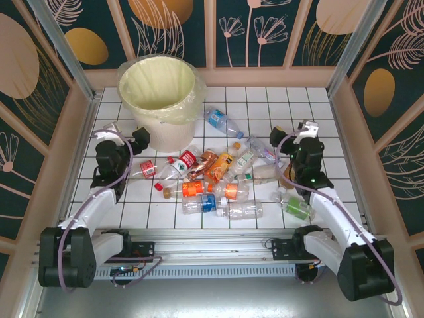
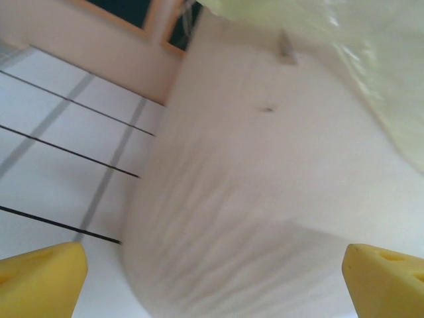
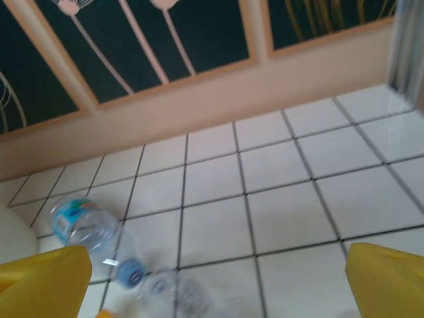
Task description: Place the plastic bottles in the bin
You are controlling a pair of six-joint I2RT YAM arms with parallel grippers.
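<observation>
The bin (image 1: 167, 130) is a big cream bucket with a pale yellow liner, standing at the back left of the tiled table. Several plastic bottles (image 1: 212, 179) lie in a heap in the middle, with red, orange, blue and white labels. One blue-labelled bottle (image 1: 222, 122) lies apart just right of the bin, and a green one (image 1: 295, 207) lies near the right arm. My left gripper (image 1: 126, 134) is open beside the bin's left wall (image 2: 265, 199), nothing between its yellow fingers (image 2: 43, 278). My right gripper (image 1: 293, 132) is open over bare tiles, and its view takes in the blue-labelled bottle (image 3: 83, 228).
Wooden panelled walls (image 1: 371, 132) close in the table on three sides. A metal rail (image 1: 212, 238) runs along the near edge by the arm bases. Bare tiles (image 1: 278, 99) lie at the back right. A clear bottle (image 3: 172, 295) lies blurred low in the right wrist view.
</observation>
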